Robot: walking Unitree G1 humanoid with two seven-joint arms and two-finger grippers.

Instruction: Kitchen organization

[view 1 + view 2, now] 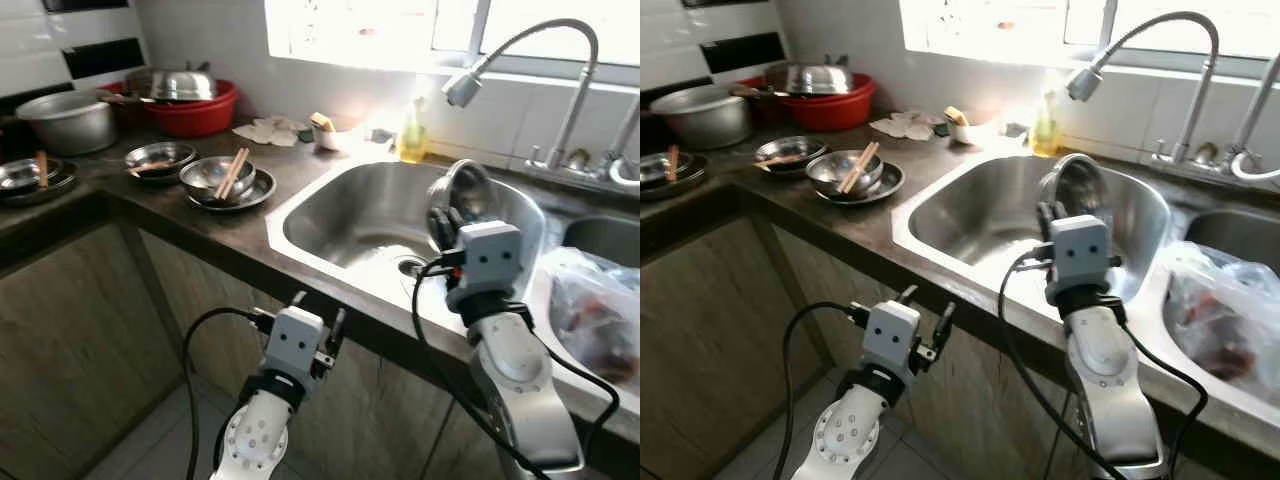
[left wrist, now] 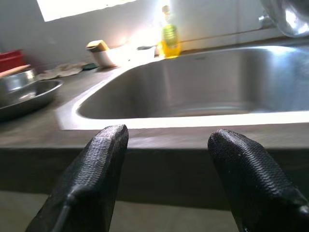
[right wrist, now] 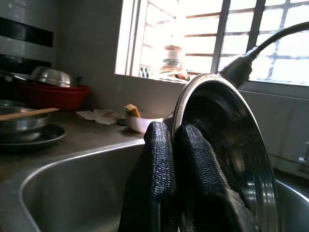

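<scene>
A steel bowl (image 3: 227, 145) is held by its rim in the closed right pincer (image 1: 447, 226) above the sink (image 1: 330, 215), probably to be lowered inside, while the left pincer (image 2: 166, 145), wide open and empty, is kept below the sink's front edge.

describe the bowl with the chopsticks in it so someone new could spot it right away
Start at the steel sink and look to the dark counter on the robot's left. The nearest dish there is a steel bowl sitting on a steel plate. It has wooden chopsticks leaning inside.
</scene>
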